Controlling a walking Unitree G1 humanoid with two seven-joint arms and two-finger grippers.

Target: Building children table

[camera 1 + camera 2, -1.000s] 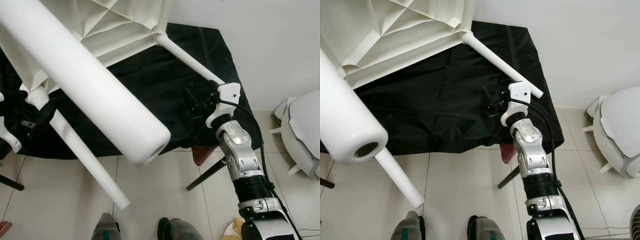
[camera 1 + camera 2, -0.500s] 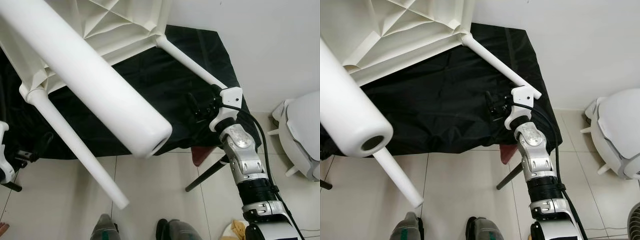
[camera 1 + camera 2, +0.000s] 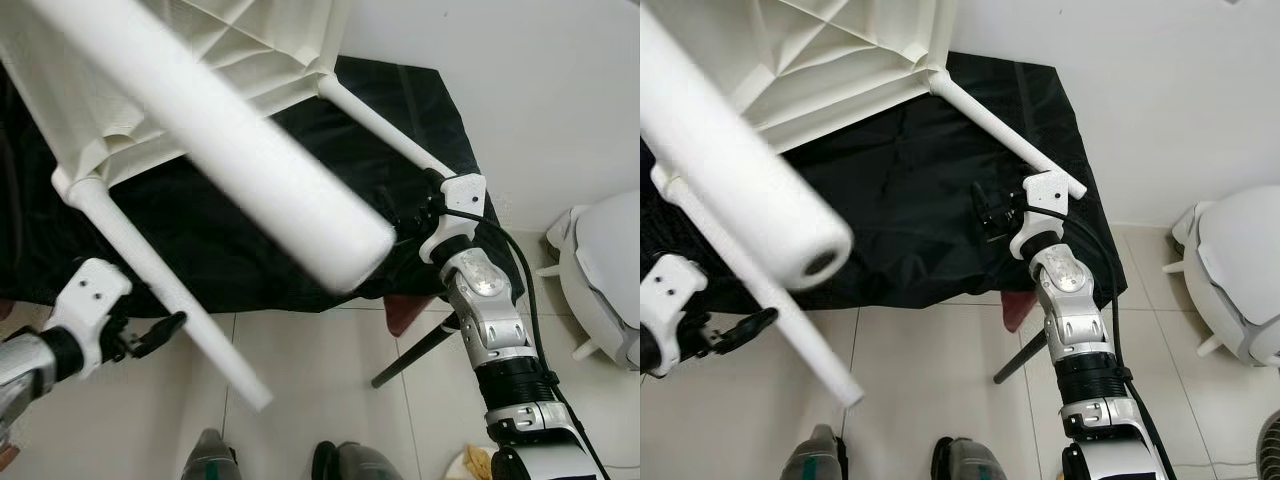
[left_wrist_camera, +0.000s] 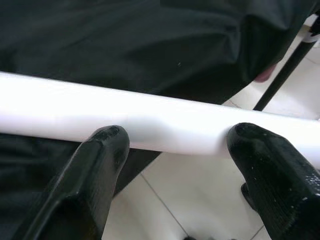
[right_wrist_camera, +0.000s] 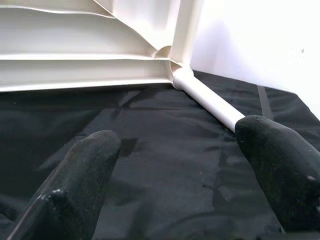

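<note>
Head views: the white children table (image 3: pixel 840 60) lies tipped on the black cloth (image 3: pixel 890 200), 3 legs visible. The left gripper (image 3: pixel 150 335) sits just beside the front leg (image 3: pixel 160 290).

Left wrist view: fingers (image 4: pixel 100 170) apart, that leg running across in front of them. Close squarely before loading it.

Right wrist view: the right gripper (image 5: pixel 175 165) has fingers apart beside the corner leg (image 5: pixel 205 100). Steady that leg first.

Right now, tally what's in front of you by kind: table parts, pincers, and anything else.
White table legs: 3
White tabletop: 1
Black cloth: 1
Pincers: 2, left pincer, right pincer
White chair: 1
Total: 8
</note>
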